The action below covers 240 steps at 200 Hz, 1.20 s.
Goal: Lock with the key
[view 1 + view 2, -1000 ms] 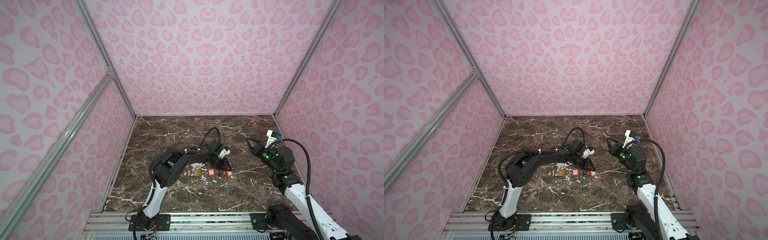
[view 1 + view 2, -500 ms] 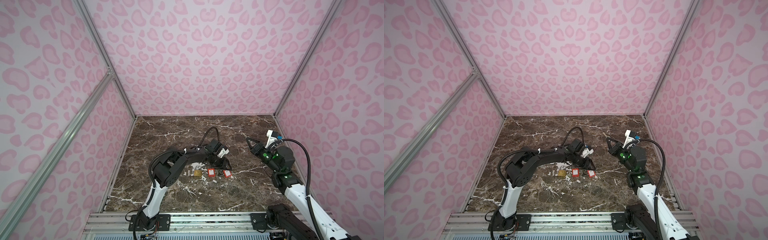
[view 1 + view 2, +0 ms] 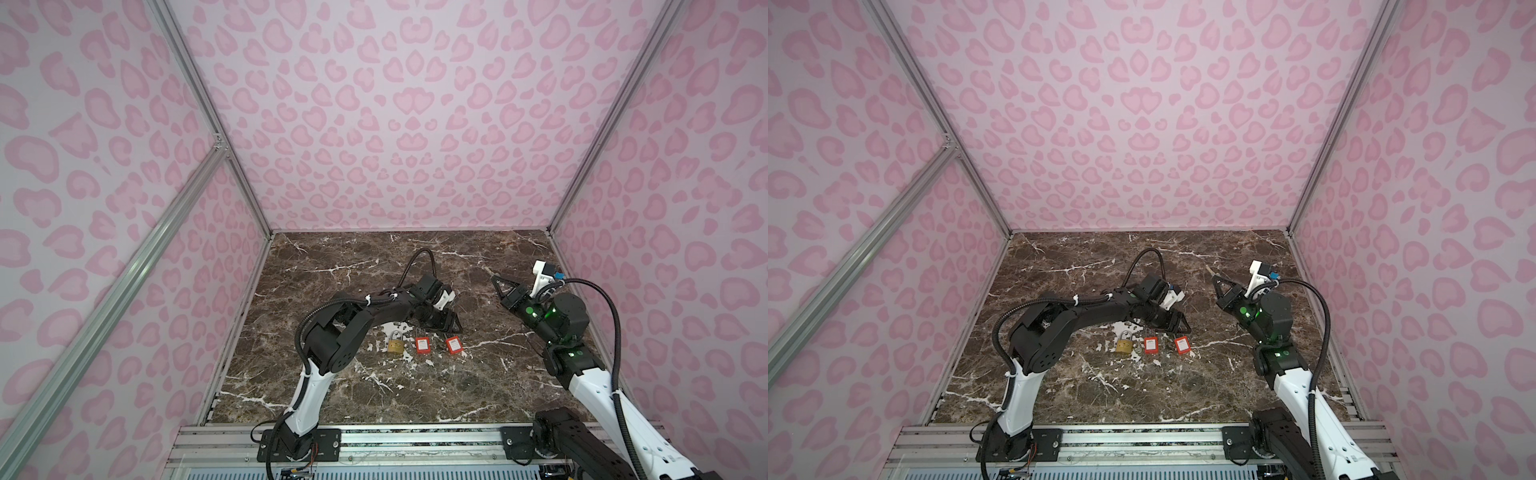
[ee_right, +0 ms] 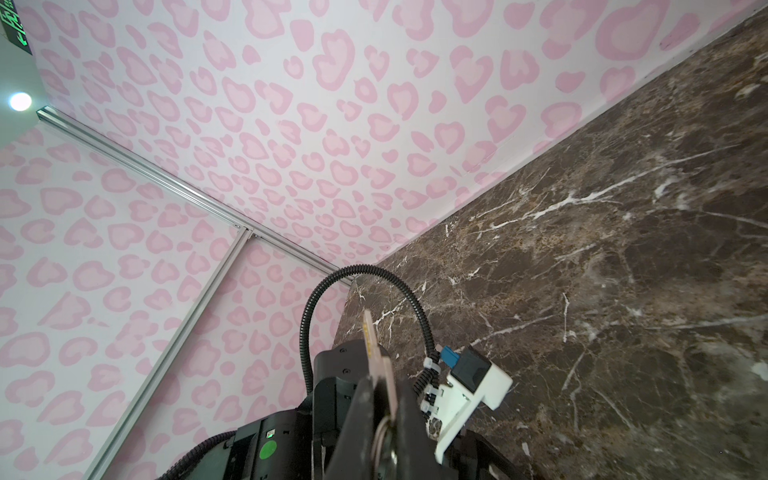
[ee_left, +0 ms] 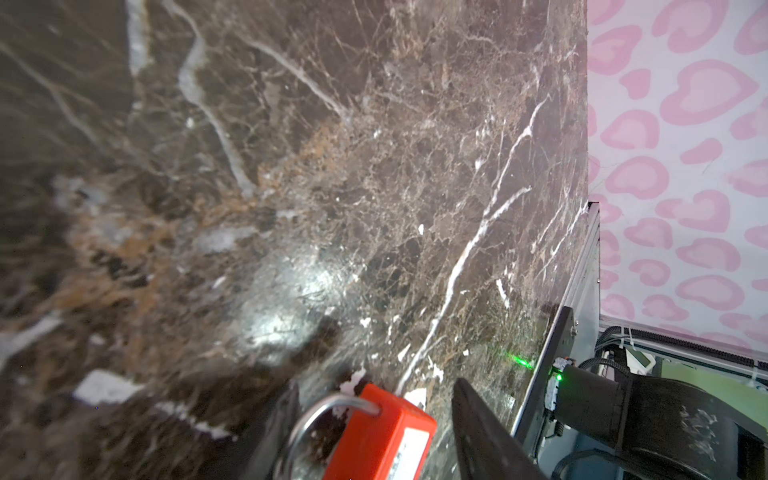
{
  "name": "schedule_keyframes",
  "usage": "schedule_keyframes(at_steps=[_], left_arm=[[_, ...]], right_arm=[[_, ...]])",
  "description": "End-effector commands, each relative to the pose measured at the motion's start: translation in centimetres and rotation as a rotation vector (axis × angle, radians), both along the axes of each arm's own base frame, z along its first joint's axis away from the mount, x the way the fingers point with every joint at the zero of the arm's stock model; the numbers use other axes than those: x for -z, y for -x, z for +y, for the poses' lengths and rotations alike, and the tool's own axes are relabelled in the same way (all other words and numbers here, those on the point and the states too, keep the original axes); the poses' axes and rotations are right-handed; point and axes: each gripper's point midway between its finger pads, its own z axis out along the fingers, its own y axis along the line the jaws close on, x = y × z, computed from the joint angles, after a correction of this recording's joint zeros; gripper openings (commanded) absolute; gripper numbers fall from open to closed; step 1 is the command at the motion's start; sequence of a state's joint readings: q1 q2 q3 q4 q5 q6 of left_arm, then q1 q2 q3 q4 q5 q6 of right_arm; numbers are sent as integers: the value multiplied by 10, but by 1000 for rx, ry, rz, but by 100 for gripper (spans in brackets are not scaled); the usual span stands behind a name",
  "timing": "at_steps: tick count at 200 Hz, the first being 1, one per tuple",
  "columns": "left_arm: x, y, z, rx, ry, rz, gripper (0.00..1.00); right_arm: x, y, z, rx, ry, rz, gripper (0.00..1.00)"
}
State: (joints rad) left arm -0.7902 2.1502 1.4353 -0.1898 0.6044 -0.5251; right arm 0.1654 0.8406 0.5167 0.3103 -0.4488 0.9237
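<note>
Marble tabletop (image 3: pixel 415 395) lay open to the back wall (image 3: pixel 411 124), left gripper (image 3: pixel 452 328) stood parted over rightmost red padlock (image 3: pixel 454 345), right gripper (image 3: pixel 495 279) pinched key (image 4: pixel 369 336) aloft

Pale pink walls (image 3: pixel 415 124) carry a darker pink leopard-spot print, and the table (image 3: pixel 374 266) is dark brown marble veined white. One padlock (image 3: pixel 395 345) is brass-gold, two red padlocks (image 3: pixel 422 345) bear white labels, and the key (image 4: pixel 376 353) is dull tan.
</note>
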Motion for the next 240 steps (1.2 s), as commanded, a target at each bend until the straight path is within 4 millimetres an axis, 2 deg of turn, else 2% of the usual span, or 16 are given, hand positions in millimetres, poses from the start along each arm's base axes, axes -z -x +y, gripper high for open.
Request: schedule_keyframes(at_steps=[1,35,99,159,180,204,240], left_arm=[[-5,-4,0,-13,-6,-2,61],[-9,-5,-7,0,18,8,61],[-12,-9,-3,-16,9,-13,61],[-42,-28,5,-73,48,-53,61],[-59,-34,7,-91,70,-72,61],[-78,-39,12,-117,92,-100,61],[-94,-46,25,-157,104,-125,61]], right_arm=[[-3,0,-1,2,1,-25,0],[0,1,-1,5,1,-18,0],[5,3,-8,40,-15,-3,0],[18,9,-14,68,-7,48,0],[34,11,-17,91,-14,116,0],[64,15,-22,123,-32,226,0],[101,22,-22,156,-107,320,0]])
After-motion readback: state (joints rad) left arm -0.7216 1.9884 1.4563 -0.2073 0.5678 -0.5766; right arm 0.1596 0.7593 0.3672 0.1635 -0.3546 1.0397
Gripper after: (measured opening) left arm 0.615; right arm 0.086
